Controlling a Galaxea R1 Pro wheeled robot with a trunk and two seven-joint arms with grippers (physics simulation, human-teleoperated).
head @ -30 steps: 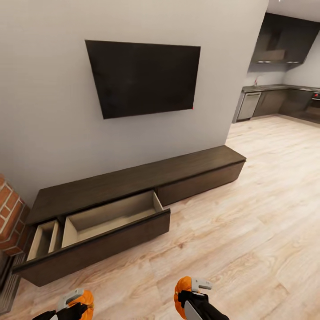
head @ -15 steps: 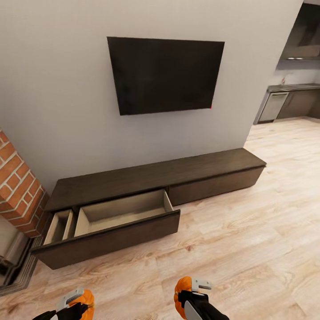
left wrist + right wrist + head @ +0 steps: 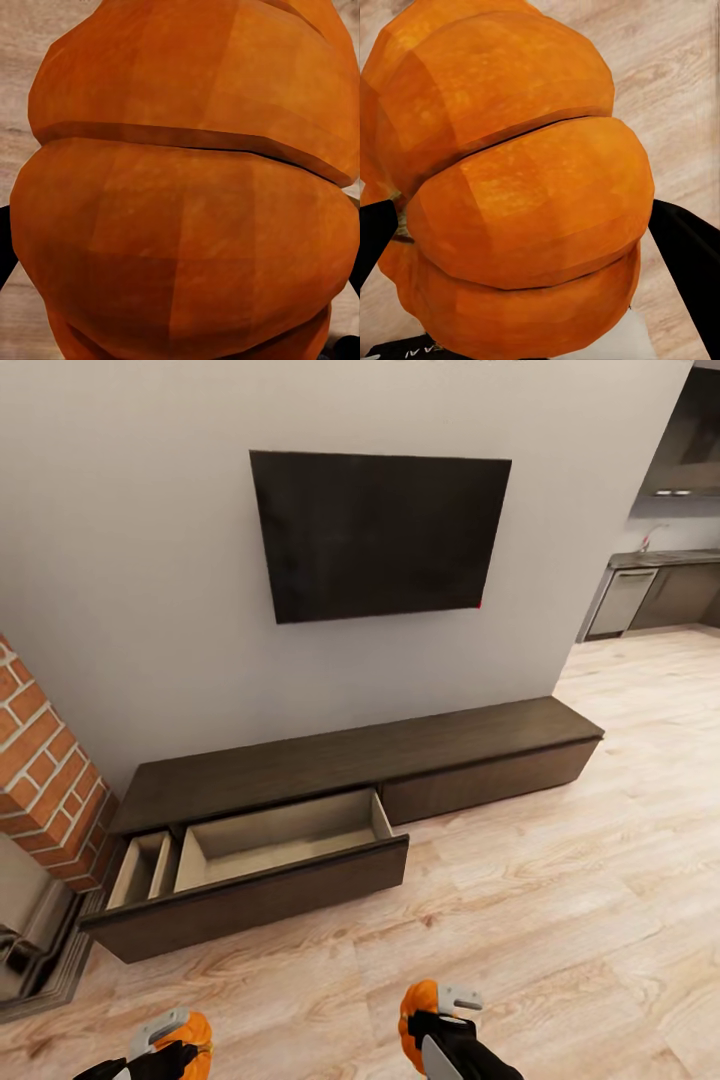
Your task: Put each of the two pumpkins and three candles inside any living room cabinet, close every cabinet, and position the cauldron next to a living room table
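— Your head view: how is the light?

— Even and bright, with no single source you can trace. The pale grey wall (image 3: 130, 560) darkens slightly toward the upper corners. The flat black wall screen (image 3: 380, 532) shows no glare. The open pale-wood drawer (image 3: 285, 838) of the long dark brown cabinet (image 3: 350, 758) carries soft shade along its inner walls.

— Sharpness?

— Slightly soft throughout; straight lines lean outward near the edges.

— Your wrist views?

— The ribbed orange pumpkin (image 3: 187, 195) shows flat facets, shaded below. The other orange pumpkin (image 3: 510, 180) is brighter on its upper lobes.
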